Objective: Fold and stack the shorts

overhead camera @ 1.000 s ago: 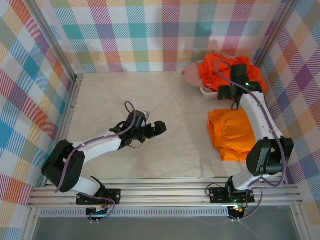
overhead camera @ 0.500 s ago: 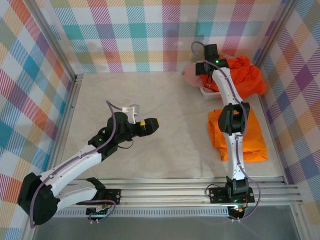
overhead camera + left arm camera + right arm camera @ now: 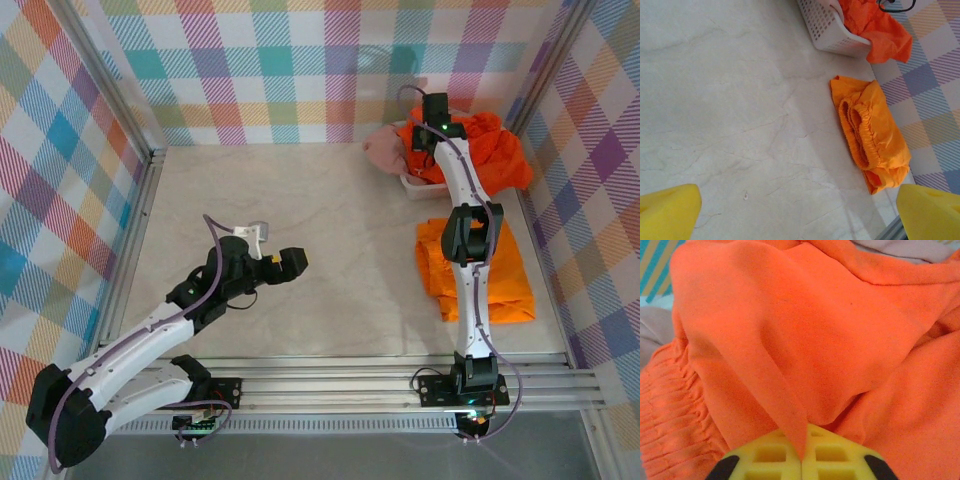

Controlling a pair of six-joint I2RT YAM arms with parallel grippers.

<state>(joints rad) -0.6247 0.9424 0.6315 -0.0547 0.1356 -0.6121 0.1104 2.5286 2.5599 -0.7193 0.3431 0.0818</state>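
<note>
**Orange Cloth Pinched at the Basket**

Clamps the right gripper (image 3: pixel 801 460) on a fold of the heaped orange shorts (image 3: pixel 815 340), jaws together on the cloth, above the white basket (image 3: pixel 825 30) at the far right. Shows pink shorts (image 3: pixel 382 150) just beside that heap. Holds the left gripper (image 3: pixel 288 263) over bare table (image 3: pixel 330 210) — jaws wide apart, empty. Finds the folded orange shorts (image 3: pixel 875 132) lying flat near the basket.

Folded orange shorts (image 3: pixel 505 280) lie flat by the worktop's right edge, with the gathered waistband showing. Crumpled orange shorts (image 3: pixel 495 150) heap over the basket (image 3: pixel 412 184) in the far right corner, one fold nipped in the right gripper (image 3: pixel 802 460). Dusty pink shorts (image 3: pixel 383 152) bunch at their left.
</note>
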